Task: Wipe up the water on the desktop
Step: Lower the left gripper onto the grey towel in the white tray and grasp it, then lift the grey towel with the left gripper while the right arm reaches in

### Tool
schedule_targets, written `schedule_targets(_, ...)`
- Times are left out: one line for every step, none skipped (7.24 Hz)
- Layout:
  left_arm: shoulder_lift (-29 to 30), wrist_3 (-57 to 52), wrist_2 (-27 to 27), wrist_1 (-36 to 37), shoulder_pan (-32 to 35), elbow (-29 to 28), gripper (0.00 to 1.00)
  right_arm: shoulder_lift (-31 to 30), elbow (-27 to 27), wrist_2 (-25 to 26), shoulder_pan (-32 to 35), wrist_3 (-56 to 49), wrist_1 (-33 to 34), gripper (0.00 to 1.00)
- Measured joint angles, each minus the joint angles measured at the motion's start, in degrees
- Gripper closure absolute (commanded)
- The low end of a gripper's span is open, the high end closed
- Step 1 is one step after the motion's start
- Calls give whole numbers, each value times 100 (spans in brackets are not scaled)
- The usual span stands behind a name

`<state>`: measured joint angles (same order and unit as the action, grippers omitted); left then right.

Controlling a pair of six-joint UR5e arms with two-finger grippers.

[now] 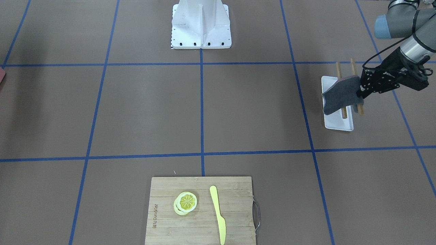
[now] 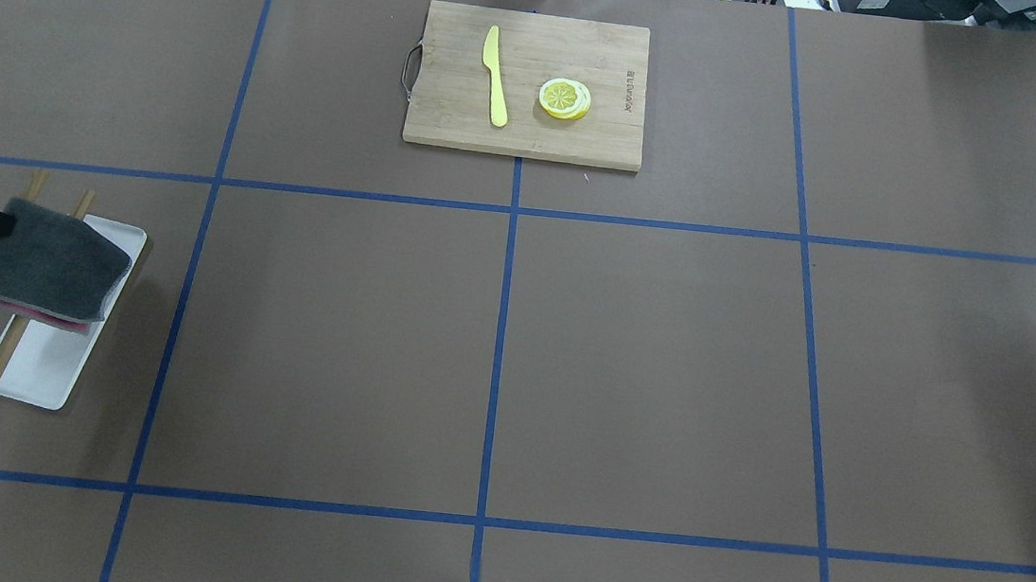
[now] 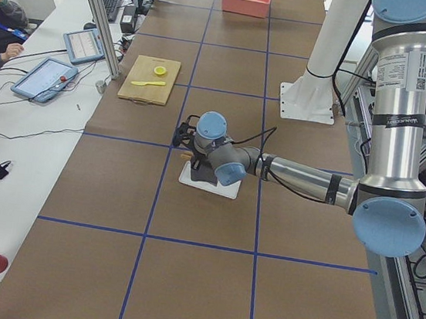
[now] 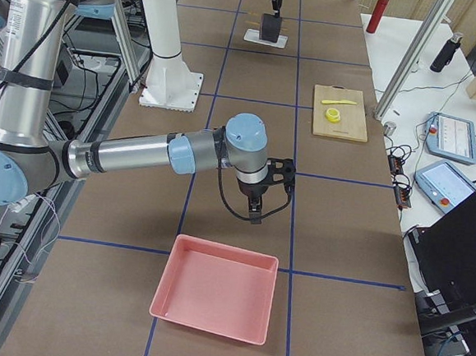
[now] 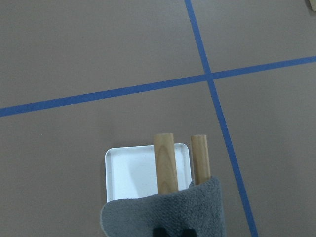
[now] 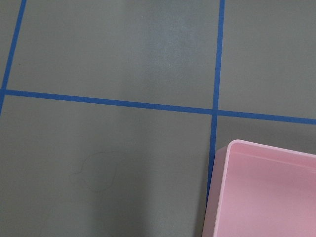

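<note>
Left gripper [image 1: 360, 92] is closing on one edge of a folded grey cloth [image 1: 340, 95], which hangs over two wooden sticks raised well above a white tray [image 1: 337, 124]. The cloth looks soft, light and limp: it droops over the sticks, so an edge hold should suit dragging it flat, though it may bunch or unfold. The desktop [image 1: 153, 109], a wide matte brown surface with blue tape squares, lies all around the tray and looks flat, stiff and not slippery. A faint curved outline [image 6: 98, 170] beside the pink bin [image 4: 216, 296] may be the water. Whether the right gripper [image 4: 257, 203], poised there, is parted or closed cannot be told.
</note>
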<state>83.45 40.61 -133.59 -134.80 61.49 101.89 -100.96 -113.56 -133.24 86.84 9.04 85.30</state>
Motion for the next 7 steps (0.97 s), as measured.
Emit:
schedule_targets(-6, 0, -1, -16, 0, 0, 100, 0, 0, 0, 0, 1, 0, 0)
schedule_targets(-15, 0, 7, -56, 4, -1, 100, 2, 0, 0, 0, -1, -3, 0)
schedule_targets(-26, 2, 24, -96, 9, 0, 100, 5, 0, -2, 0, -5, -3, 0)
schedule_targets(-31, 10, 31, -115, 32, 23, 100, 6, -3, -8, 0, -7, -1, 0)
schedule_targets(-23, 24, 31, -120, 84, 65, 100, 14, -23, -13, 0, -6, -3, 0)
schedule_targets(32, 74, 29, -102, 212, 99, 100, 46, -54, -21, 0, 15, -4, 0)
schedule_targets(169, 293, 25, -58, 375, 113, 100, 113, -89, -33, -12, 60, -5, 0)
